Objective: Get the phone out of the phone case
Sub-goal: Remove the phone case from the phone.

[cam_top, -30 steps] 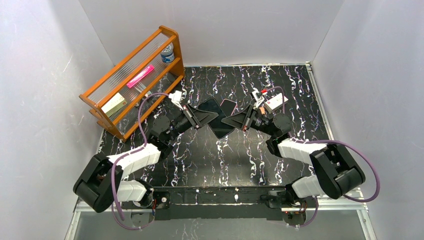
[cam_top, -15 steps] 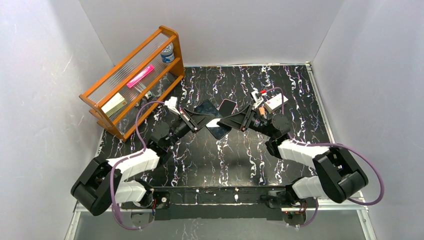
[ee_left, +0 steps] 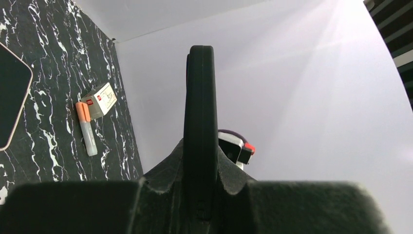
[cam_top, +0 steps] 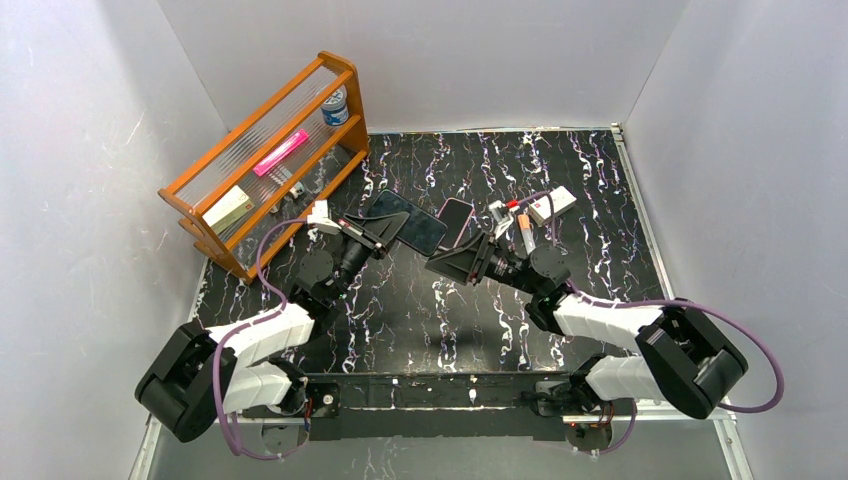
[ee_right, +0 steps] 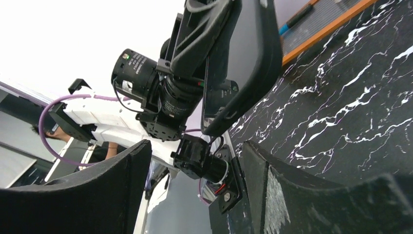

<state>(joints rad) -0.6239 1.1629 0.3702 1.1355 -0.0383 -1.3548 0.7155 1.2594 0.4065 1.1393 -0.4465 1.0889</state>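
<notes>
Your left fingers point(ee_left: 163, 183) are clenching the black phone case point(ee_left: 199, 112) edge-on, clear of the pink-rimmed phone point(cam_top: 455, 218) lying flat near the tabletop's point(cam_top: 450, 320) middle; right fingers point(ee_right: 97, 185) are gaping, empty.

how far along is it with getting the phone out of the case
Not done: the phone is still in the case. In hand: the left gripper is shut on the black case, lifted; the right gripper is open, empty. Left: pulling the phone out of the case.
</notes>
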